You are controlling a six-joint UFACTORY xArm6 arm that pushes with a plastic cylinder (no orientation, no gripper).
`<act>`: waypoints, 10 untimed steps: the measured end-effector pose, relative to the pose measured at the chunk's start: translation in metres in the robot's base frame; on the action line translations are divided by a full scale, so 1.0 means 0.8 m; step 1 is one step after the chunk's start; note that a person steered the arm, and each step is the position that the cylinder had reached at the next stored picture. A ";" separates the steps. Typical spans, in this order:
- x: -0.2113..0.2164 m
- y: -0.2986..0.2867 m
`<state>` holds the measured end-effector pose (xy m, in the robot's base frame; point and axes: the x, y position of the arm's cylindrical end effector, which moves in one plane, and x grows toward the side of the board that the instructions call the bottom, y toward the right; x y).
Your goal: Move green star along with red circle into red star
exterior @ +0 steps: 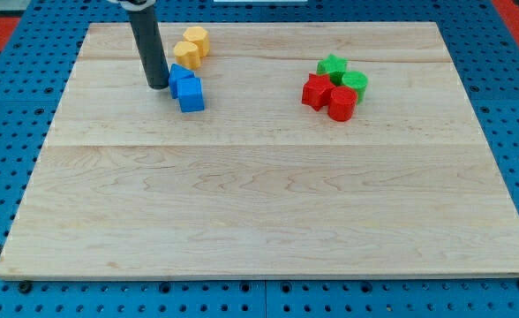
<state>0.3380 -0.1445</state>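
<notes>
A green star, a green circle, a red star and a red circle sit packed together at the view's upper right of the wooden board. The green star touches the red star's top; the red circle touches its right side. My tip is far off at the view's upper left, just left of two blue blocks.
Two yellow blocks sit close together just above the blue blocks, near the board's top edge. The board lies on a blue perforated table.
</notes>
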 end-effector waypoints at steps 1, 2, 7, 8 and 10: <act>-0.049 -0.011; -0.063 0.012; 0.044 0.024; 0.055 0.082; -0.004 0.131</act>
<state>0.3346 -0.0397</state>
